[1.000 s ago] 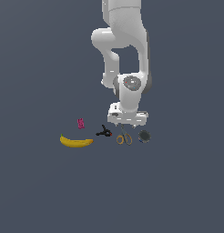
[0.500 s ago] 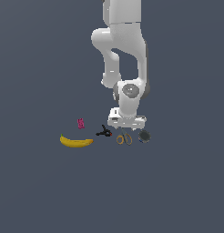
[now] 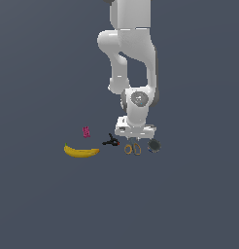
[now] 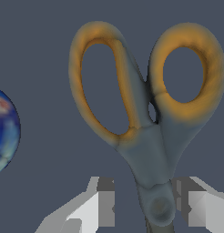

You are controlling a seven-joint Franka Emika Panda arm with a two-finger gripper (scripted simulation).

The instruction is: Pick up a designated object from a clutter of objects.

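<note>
Approach complete, grasp and lift outstanding: spread fingers (image 4: 102, 202) of the gripper (image 4: 143, 205) straddle the scissors (image 4: 148, 113) at the pivot, not yet pinching, scissors lying on the counter (image 3: 189, 194).

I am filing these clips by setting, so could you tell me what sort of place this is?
Most likely a simulated test scene, not a real room: a featureless grey floor with no walls, a white robot arm, and small clutter, namely a banana and scissors between open fingers.

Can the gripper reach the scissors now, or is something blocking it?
Probably yes. The gripper is open with one finger on each side of the scissors near the pivot, and nothing lies between them.
</note>
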